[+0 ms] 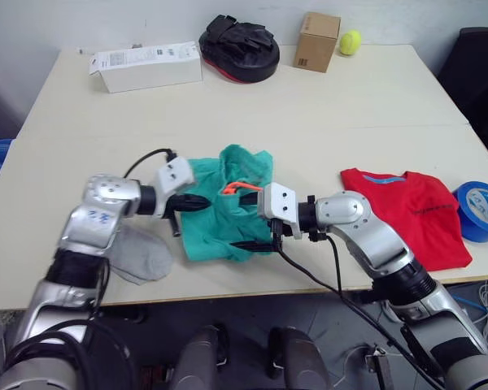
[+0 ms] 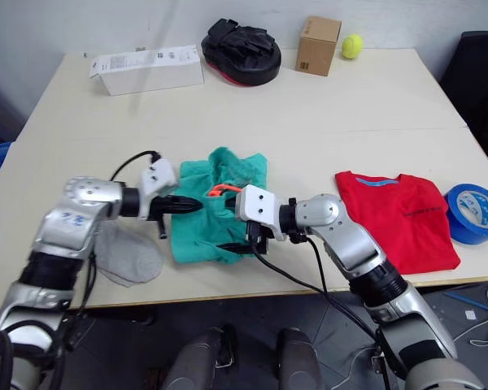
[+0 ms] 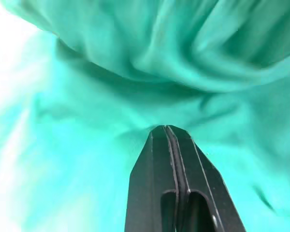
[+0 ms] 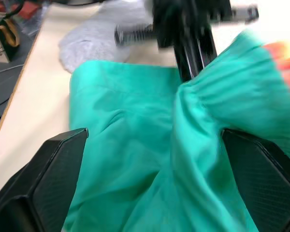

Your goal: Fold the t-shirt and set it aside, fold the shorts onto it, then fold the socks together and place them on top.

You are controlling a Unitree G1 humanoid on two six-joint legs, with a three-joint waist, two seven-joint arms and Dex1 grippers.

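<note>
While the teal-green shorts (image 1: 228, 203) lie bunched near the middle of the table's (image 1: 325, 106) near edge, the left gripper (image 1: 197, 201) moves over their left side, fingers pressed together and empty. The right gripper (image 1: 252, 234) reaches over their near right part, fingers spread wide. The red t-shirt (image 1: 411, 211) lies folded well to the right. A grey sock (image 1: 140, 256) rests just left of the shorts.

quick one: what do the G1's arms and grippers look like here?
Silver-grey metallic arm shells with rounded joints, blue markings on the left forearm. White boxy wrist modules, black cables looping off each. Left gripper and right gripper each have two black fingers; the right's pads look textured.
</note>
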